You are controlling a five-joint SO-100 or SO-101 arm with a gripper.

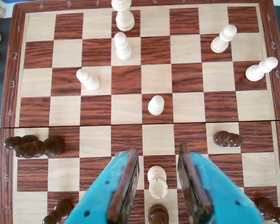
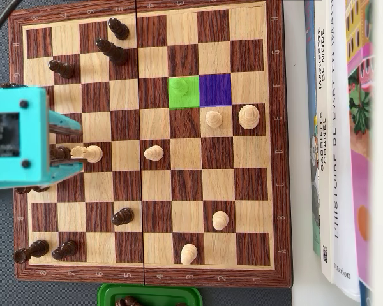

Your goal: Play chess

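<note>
**Me:** Looking through wrist view, my gripper [image 1: 157,179] has its jaws spread, empty, straddling a white rook [image 1: 157,181] on the chessboard [image 1: 32,84].

**Buddy:** Overhead view?

**Me:** Rook [image 2: 88,153] upright between the fingers near the board's left edge.

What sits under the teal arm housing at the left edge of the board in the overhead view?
A white piece and a dark piece poke out beside the teal arm housing. Dark piece tips show below it. The squares under the housing are covered.
</note>
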